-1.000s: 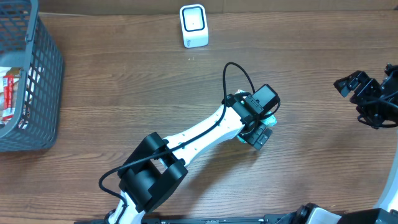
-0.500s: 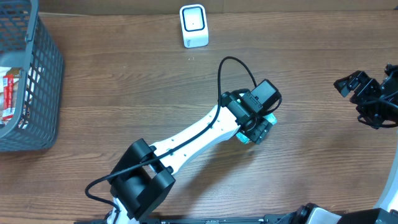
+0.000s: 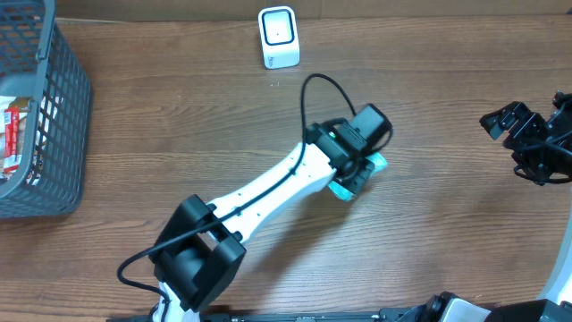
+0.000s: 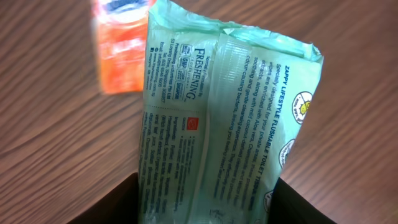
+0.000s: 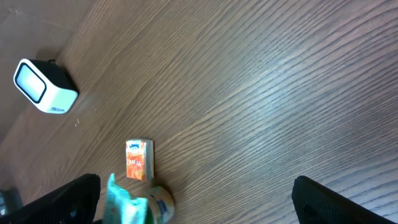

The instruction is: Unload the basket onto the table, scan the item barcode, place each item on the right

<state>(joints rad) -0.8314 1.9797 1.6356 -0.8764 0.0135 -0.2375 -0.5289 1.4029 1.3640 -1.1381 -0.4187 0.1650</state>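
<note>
The left wrist view showed the left gripper (image 4: 206, 186) clamped on the green wipes pack (image 4: 230, 106) beside an orange carton (image 4: 121, 46) (overhead, the arm hid the carton), mid-table, well apart from the far-edge scanner (image 3: 278, 37) and the wide-open right gripper (image 5: 199, 202).

Shows mint green on the wipes packet (image 4: 236, 118), covered with fine dark blue-green print, plus one small red mark and white round badges with yellow in them near its edge. Shows bright orange on the small carton (image 4: 121, 46), with some white and blue at one end, and warm brown with darker wavy grain lines on the table (image 3: 179, 134). Shows white with a pale grey screen on the scanner (image 3: 278, 36), blue-grey open mesh on the basket (image 3: 63, 116), red and white on the pack inside it (image 3: 11, 125), and white with black joints and a black cable on the left arm (image 3: 268, 192).
</note>
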